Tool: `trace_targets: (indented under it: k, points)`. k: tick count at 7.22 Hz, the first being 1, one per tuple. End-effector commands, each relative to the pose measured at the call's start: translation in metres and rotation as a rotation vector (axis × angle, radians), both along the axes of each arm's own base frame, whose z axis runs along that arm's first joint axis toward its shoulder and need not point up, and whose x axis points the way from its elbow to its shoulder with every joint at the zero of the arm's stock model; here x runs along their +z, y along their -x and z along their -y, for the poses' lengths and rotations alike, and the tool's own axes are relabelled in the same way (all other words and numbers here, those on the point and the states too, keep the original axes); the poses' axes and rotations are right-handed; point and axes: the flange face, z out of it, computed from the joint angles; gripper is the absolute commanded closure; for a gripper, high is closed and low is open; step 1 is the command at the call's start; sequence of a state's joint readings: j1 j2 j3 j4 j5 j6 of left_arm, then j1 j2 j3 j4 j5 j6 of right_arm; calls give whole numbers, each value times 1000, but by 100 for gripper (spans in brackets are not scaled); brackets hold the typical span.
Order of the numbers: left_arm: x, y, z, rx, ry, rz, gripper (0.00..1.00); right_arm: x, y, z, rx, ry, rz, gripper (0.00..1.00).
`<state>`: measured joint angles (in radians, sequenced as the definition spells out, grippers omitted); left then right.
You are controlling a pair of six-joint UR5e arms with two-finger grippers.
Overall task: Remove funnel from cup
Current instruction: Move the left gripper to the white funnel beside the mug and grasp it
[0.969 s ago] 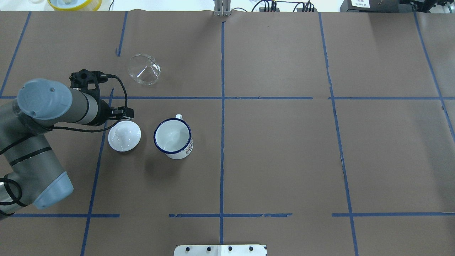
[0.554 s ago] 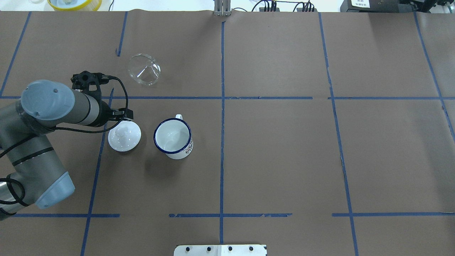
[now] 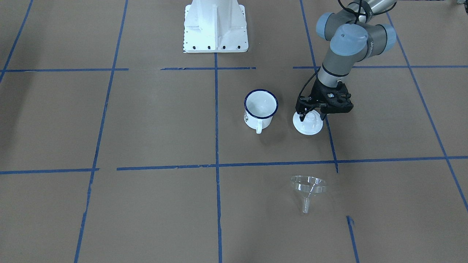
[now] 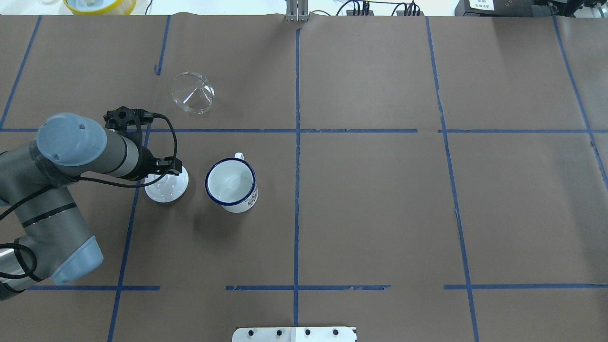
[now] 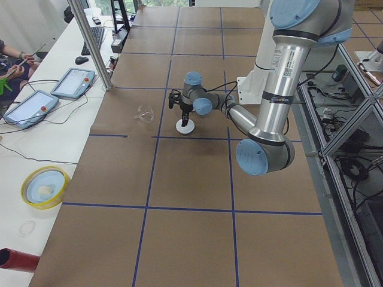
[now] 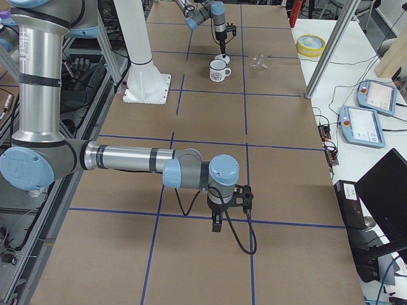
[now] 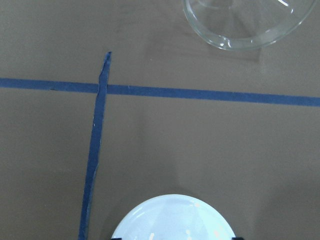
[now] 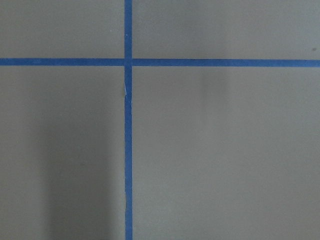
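Observation:
The clear funnel (image 3: 308,185) lies on its side on the brown table, apart from the cup; it also shows in the overhead view (image 4: 192,92) and at the top of the left wrist view (image 7: 245,25). The white cup with a dark blue rim (image 3: 260,109) stands upright and empty (image 4: 231,183). My left gripper (image 3: 312,117) is open just above the round white knobbed lid (image 3: 309,128), beside the cup, with its fingers on either side of the knob. My right gripper (image 6: 216,225) shows only in the exterior right view, over bare table, and I cannot tell its state.
The white lid (image 4: 164,189) sits on the table left of the cup in the overhead view. Blue tape lines (image 4: 297,130) cross the brown paper. The white robot base plate (image 3: 215,25) stands at the table's robot side. A yellow bowl (image 4: 99,4) sits past the far edge.
My left arm has moved towards the lid, and its gripper now stands over the lid's knob. The funnel, cup and lid have not moved.

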<state>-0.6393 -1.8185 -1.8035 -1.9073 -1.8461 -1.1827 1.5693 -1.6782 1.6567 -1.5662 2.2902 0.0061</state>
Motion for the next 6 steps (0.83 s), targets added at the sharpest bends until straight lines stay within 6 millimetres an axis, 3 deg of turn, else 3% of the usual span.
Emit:
trace_targets:
  k: [1,4,6]
  points:
    - [0,-2,-3,12,5,-3,30,0,0,0,0,0,0,0]
    - [-2,1,-5,11,2,-5,44,0,0,0,0,0,0,0]
    - [4,-2,-4,13,10,5,47,0,0,0,0,0,0,0]
